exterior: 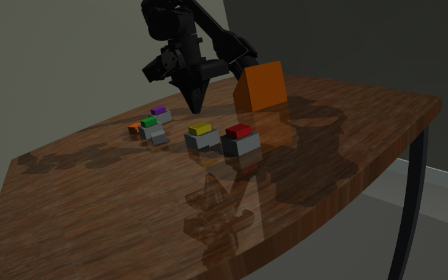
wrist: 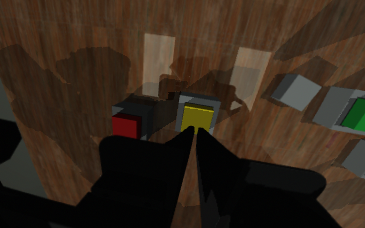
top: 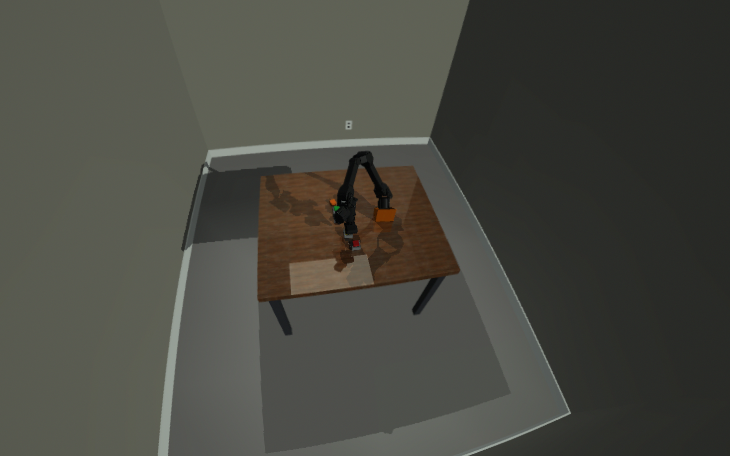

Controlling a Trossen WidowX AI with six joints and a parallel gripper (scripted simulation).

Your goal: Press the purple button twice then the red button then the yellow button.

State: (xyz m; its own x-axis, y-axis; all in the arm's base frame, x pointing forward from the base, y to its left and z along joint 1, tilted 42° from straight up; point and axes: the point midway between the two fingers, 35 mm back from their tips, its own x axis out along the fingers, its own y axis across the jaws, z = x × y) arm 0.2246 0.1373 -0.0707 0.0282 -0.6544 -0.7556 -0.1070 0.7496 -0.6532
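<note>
Overhead, we see a wooden surface (top: 300, 226) in a grey-walled room. Our hand (exterior: 195, 110) hangs clenched and empty above the yellow button (exterior: 199, 128), with the red button (exterior: 239, 131) beside it; purple button (exterior: 158, 110) and green button (exterior: 148, 121) sit farther off.

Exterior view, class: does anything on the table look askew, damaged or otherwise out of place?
One thing: a small grey block beside the green button sits tilted, turned out of line with the square button bases. The purple, yellow and red buttons sit level. Nothing looks spilled or damaged.
</note>
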